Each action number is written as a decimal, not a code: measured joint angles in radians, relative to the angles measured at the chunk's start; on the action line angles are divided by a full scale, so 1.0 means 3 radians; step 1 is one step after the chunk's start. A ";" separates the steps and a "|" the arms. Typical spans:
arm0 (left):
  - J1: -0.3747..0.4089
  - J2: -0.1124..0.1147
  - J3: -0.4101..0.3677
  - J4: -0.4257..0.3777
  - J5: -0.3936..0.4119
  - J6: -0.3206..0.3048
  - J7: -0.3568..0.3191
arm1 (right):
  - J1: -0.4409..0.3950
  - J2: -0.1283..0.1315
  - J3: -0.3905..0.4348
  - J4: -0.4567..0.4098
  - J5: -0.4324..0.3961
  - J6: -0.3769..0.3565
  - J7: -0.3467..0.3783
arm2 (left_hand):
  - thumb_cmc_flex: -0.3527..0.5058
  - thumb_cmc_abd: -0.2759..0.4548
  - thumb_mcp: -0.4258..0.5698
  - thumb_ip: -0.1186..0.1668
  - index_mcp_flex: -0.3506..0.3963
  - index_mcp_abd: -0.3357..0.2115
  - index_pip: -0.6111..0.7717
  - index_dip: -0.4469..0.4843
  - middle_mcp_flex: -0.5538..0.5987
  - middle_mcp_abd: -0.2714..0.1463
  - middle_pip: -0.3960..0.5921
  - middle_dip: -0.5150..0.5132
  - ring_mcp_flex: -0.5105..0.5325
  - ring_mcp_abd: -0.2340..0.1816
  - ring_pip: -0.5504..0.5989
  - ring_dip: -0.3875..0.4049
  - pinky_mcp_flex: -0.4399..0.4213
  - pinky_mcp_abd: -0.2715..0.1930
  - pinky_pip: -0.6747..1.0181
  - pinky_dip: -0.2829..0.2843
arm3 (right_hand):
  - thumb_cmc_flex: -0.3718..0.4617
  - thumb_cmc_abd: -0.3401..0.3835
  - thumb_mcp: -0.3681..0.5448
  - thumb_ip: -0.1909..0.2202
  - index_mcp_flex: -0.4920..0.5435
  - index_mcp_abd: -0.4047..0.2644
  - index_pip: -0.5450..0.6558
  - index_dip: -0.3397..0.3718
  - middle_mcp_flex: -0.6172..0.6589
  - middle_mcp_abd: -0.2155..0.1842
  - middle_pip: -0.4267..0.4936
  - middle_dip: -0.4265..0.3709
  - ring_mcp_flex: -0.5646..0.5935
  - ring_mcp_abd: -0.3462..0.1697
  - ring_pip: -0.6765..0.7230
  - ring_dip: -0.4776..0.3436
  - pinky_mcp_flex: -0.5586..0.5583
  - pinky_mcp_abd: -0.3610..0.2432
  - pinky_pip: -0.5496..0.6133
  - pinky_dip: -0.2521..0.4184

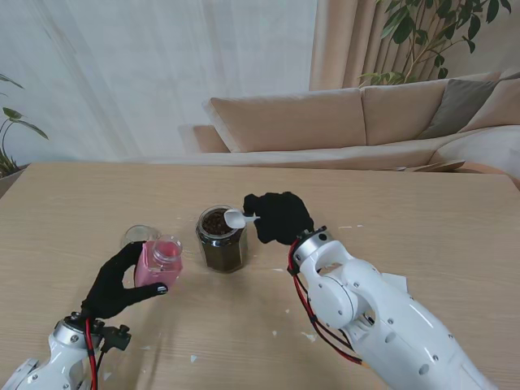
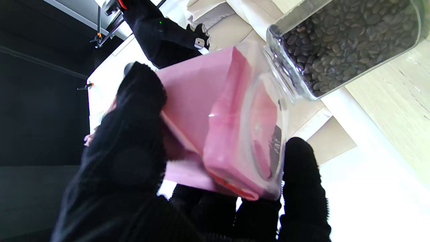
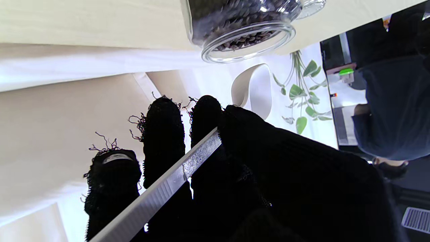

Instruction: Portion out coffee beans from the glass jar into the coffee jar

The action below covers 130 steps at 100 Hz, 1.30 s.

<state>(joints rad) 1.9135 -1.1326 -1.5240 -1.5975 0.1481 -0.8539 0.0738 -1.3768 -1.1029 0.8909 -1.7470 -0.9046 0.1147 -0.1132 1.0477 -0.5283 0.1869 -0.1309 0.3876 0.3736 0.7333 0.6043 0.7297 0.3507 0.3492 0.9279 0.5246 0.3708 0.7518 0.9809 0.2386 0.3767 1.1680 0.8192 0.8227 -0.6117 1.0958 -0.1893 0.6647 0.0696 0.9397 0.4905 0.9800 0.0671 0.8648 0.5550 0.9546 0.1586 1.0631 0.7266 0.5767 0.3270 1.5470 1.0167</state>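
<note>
The glass jar (image 1: 221, 238) of dark coffee beans stands open at the table's middle; it also fills a corner of the left wrist view as the glass jar (image 2: 342, 43) and shows as the glass jar (image 3: 242, 30) by the right wrist. My right hand (image 1: 280, 215) is shut on a white spoon (image 1: 239, 218), whose bowl hovers over the jar's mouth; the spoon's handle (image 3: 174, 181) runs between my fingers. My left hand (image 1: 120, 281) is shut on the pink coffee jar (image 1: 158, 262), tilted, left of the glass jar. The pink coffee jar (image 2: 218, 127) has a clear neck.
A clear glass lid (image 1: 138, 236) lies on the table just beyond the pink jar. Small white scraps (image 1: 310, 335) dot the wood near my right arm. A beige sofa (image 1: 357, 122) stands behind the table's far edge.
</note>
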 measured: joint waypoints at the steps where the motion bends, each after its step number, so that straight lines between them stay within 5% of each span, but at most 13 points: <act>1: -0.0001 -0.0001 -0.0002 0.0002 0.0003 0.0000 0.0004 | 0.0026 0.0000 -0.0016 0.0017 0.0000 -0.0003 0.0000 | 0.0000 0.0000 0.0000 0.0000 0.0000 0.0000 0.0000 0.0000 0.0000 0.0000 0.0000 0.0000 0.0000 0.0000 0.0000 0.0000 0.0000 0.0000 0.0000 0.0000 | 0.0000 -0.0001 0.0000 0.0001 0.0000 -0.0013 0.0001 0.0000 0.0000 0.0000 -0.0003 0.0000 0.0014 0.0000 -0.0003 0.0000 0.0010 0.0000 0.0000 0.0000; 45: -0.0037 -0.0029 -0.0061 0.0054 0.0142 0.0114 0.0087 | 0.0861 -0.0051 -0.0678 0.0728 -0.0121 -0.0102 -0.0051 | 0.0000 0.0000 0.0000 0.0000 0.0000 0.0000 0.0000 0.0000 0.0000 0.0000 0.0000 0.0000 0.0000 0.0000 0.0000 0.0000 0.0000 0.0000 -0.0001 0.0000 | -0.0001 -0.0011 -0.0014 0.0009 0.0006 -0.0104 0.0002 0.0000 0.0066 -0.0002 -0.0118 0.0036 0.0058 -0.0043 -0.0051 0.0000 0.0092 -0.0014 0.0000 -0.0039; 94: -0.0030 -0.0030 -0.0023 0.0019 0.0235 0.0221 0.0140 | 0.1331 -0.0117 -0.1204 0.1114 -0.0366 -0.0036 -0.0176 | 0.0000 0.0000 0.0000 0.0000 0.0000 0.0000 0.0000 0.0000 0.0000 0.0000 0.0000 0.0000 0.0000 0.0000 0.0000 0.0000 0.0000 0.0000 -0.0003 0.0000 | -0.0001 0.0000 -0.0049 0.0031 0.0059 -0.0181 0.0003 -0.0004 0.0070 -0.0008 -0.0159 0.0063 0.0083 -0.0046 -0.0062 0.0003 0.0162 -0.0044 -0.0001 -0.0041; 130: -0.0027 -0.0028 -0.0025 0.0016 0.0210 0.0220 0.0108 | 0.1374 -0.0114 -0.1225 0.1000 -0.0107 -0.0031 0.0260 | 0.0000 0.0000 0.0000 0.0000 0.0000 0.0000 0.0000 0.0000 0.0000 0.0000 0.0000 0.0000 0.0000 0.0000 0.0000 0.0000 0.0000 0.0000 -0.0003 0.0000 | -0.0001 0.0002 -0.0051 0.0064 0.0078 -0.0187 0.0003 -0.0006 0.0070 -0.0008 -0.0159 0.0114 0.0083 -0.0046 -0.0086 0.0043 0.0166 -0.0046 -0.0001 -0.0042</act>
<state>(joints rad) 1.9055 -1.1409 -1.5315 -1.5926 0.2109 -0.7879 0.1062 -0.9647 -1.1372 0.5234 -1.4470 -0.9366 0.1052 -0.0352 1.0477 -0.5283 0.1869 -0.1309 0.3876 0.3736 0.7333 0.6043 0.7297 0.3507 0.3492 0.9280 0.5246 0.3707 0.7517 0.9809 0.2386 0.3767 1.1670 0.8192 0.8225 -0.6111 1.0804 -0.1701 0.6882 0.0135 0.9405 0.4889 1.0010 0.0646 0.8170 0.5893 0.9796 0.1449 1.0373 0.7394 0.6264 0.3133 1.5466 1.0042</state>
